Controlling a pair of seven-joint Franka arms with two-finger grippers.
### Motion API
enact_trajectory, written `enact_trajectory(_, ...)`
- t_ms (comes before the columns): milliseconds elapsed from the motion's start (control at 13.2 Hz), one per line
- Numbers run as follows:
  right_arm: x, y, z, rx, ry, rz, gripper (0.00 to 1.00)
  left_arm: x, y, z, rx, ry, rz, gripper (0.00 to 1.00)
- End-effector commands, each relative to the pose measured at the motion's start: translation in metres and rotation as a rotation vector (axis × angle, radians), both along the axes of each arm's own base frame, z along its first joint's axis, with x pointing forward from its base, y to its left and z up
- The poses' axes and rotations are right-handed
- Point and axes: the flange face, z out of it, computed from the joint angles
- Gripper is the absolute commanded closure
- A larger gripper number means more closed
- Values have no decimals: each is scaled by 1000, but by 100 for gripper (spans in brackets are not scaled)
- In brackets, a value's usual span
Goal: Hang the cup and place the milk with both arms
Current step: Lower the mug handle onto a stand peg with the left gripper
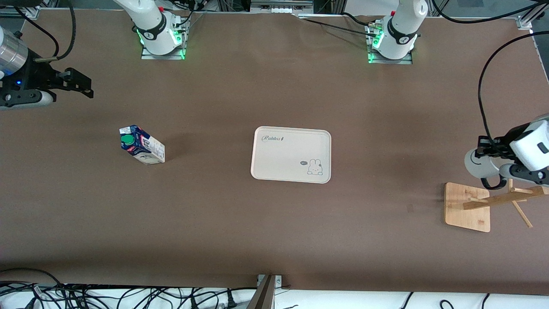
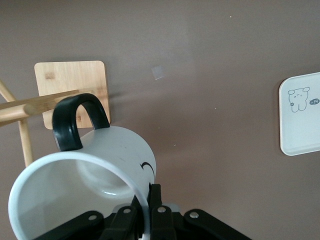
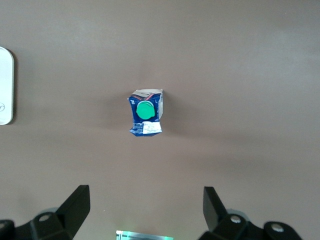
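Note:
The white cup (image 1: 477, 164) is held in the air by my left gripper (image 1: 484, 151), just above the wooden rack (image 1: 466, 206) at the left arm's end of the table. In the left wrist view the fingers (image 2: 159, 207) pinch the cup's (image 2: 110, 165) rim, and its black handle (image 2: 75, 120) lies close to a rack peg (image 2: 30, 106). The blue and white milk (image 1: 141, 145) with a green cap stands on the table toward the right arm's end. My right gripper (image 1: 81, 83) is open and empty, high over the table; its wrist view shows the milk (image 3: 146, 112) below, past the open gripper (image 3: 145, 205).
A cream tray (image 1: 291, 171) with a rabbit drawing lies at the table's middle; its edge shows in the left wrist view (image 2: 300, 145) and the right wrist view (image 3: 5, 85). The rack's square base (image 2: 70, 82) sits on the brown table. Cables lie along the table's nearest edge.

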Motion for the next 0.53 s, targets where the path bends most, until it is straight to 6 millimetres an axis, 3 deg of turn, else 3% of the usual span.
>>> enact_trajectory(0,-1,-5,-3,0,-1,17,0,-3,21,3,-16,2,-18,100)
enact_trajectory(453,14,-5,11,-26,-40,10,0,3,25,-10,-27,11,-95,100)
